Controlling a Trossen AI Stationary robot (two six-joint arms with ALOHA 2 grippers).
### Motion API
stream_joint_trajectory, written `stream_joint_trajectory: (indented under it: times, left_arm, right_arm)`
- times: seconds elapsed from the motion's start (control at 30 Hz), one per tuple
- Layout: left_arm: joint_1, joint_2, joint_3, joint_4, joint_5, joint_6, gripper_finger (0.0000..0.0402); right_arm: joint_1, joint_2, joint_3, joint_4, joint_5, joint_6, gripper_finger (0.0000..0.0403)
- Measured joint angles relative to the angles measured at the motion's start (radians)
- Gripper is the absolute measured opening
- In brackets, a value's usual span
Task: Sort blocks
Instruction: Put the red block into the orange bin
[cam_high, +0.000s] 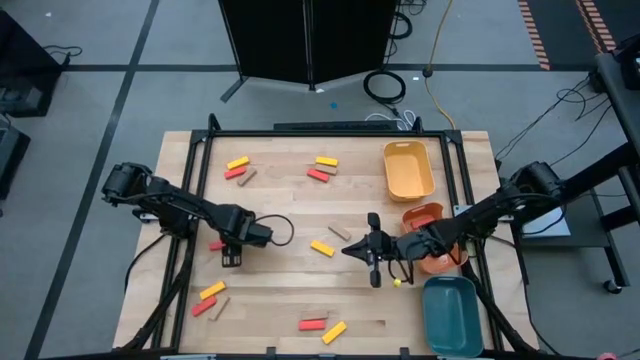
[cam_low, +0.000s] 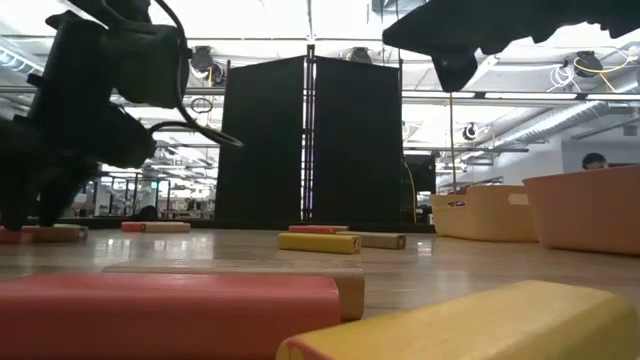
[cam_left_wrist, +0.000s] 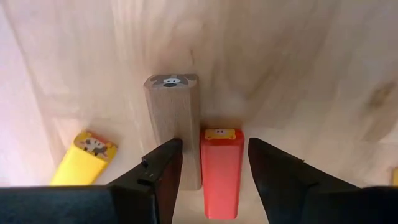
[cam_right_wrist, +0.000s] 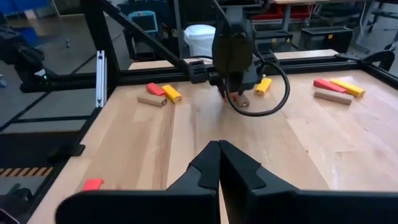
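Left claw (cam_high: 231, 259) is down at the worktop (cam_high: 280, 200) on its left half, fingers (cam_left_wrist: 163, 177) parted around a red block (cam_left_wrist: 221, 171) — one finger on each side, one of them over a tan block (cam_left_wrist: 172, 121) lying just beside. Whether the fingers actually press the red block I cannot tell. A yellow block (cam_left_wrist: 81, 162) lies near, angled away.

Right claw (cam_high: 373, 268) hangs above the middle of the worktop, fingers (cam_right_wrist: 205, 165) shut together, holding nothing.

Blocks are scattered in small groups of red, yellow and tan:
- far left — a yellow block (cam_high: 237, 162) with red and tan beside it
- far centre — a yellow block (cam_high: 326, 161) over a red one
- centre — a yellow block (cam_high: 321, 248) and a tan block (cam_high: 339, 232)
- near left — a yellow block (cam_high: 211, 291) with red and tan
- near edge — a red block (cam_high: 312, 324) and a yellow block (cam_high: 334, 332)

Three trays line the right edge — yellow tray (cam_high: 408, 170), orange tray (cam_high: 436, 240), teal tray (cam_high: 450, 314). No block shows in the yellow or teal tray.
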Motion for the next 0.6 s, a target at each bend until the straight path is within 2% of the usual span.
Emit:
stream_joint_trajectory:
  times: [0.17,0.37,0.5,0.6]
  left_arm:
    - [-0.002,-0.015,0.035,-0.021,-0.014,0.006,0.0182]
    - [-0.015,-0.120,0.061,-0.062,-0.082,-0.062,0.0182]
    - [-0.042,-0.150,0.021,-0.139,-0.003,-0.130,0.0182]
    - [-0.068,-0.143,-0.020,-0.130,0.031,-0.156,0.0182]
  right_arm:
    - [0.000,0.000,0.000,-0.014,0.000,-0.006,0.0000]
    - [0.000,0.000,0.000,-0.051,-0.002,-0.007,0.0000]
    - [0.000,0.000,0.000,-0.057,-0.002,-0.007,0.0000]
    - [0.000,0.000,0.000,-0.066,-0.003,-0.007,0.0000]
